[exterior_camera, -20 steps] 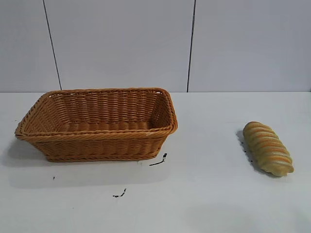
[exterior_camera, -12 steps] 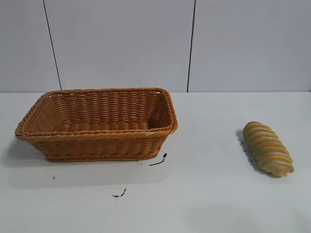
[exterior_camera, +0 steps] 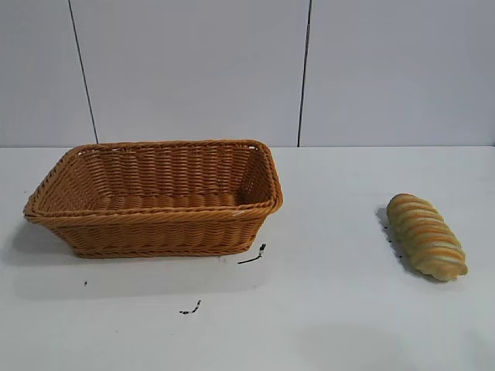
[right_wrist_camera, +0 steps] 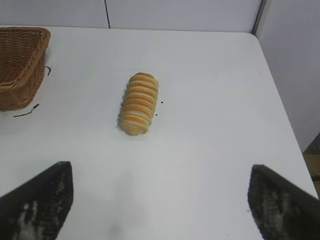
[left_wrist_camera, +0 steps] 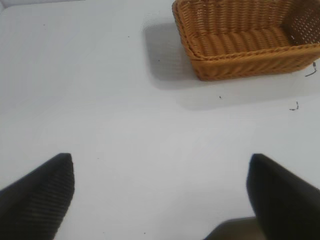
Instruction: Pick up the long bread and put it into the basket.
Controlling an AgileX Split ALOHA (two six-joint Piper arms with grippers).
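1. In the exterior view we see the wicker basket [exterior_camera: 155, 197] on the left half of the white table [exterior_camera: 325, 309], with nothing inside it, and the long bread [exterior_camera: 426, 236] lying on the table well apart to the right, its length angled toward the front right. A few small black marks [exterior_camera: 252, 256] sit on the tabletop just in front of the basket. Neither of our arms shows here

2. In the left wrist view our left gripper [left_wrist_camera: 160, 200] has its two dark fingers [left_wrist_camera: 40, 195] spread wide, with only bare table between them. The basket [left_wrist_camera: 245, 55] stands well ahead of this gripper and off to one side; we do not see the bread from here

3. In the right wrist view our right gripper [right_wrist_camera: 160, 205] likewise has its fingers [right_wrist_camera: 285, 205] wide apart, holding nothing. The long bread [right_wrist_camera: 139, 103] lies ahead of this gripper, slightly off the midline between the fingers, untouched. A corner of the basket [right_wrist_camera: 20, 65] shows farther off toward the other arm's side
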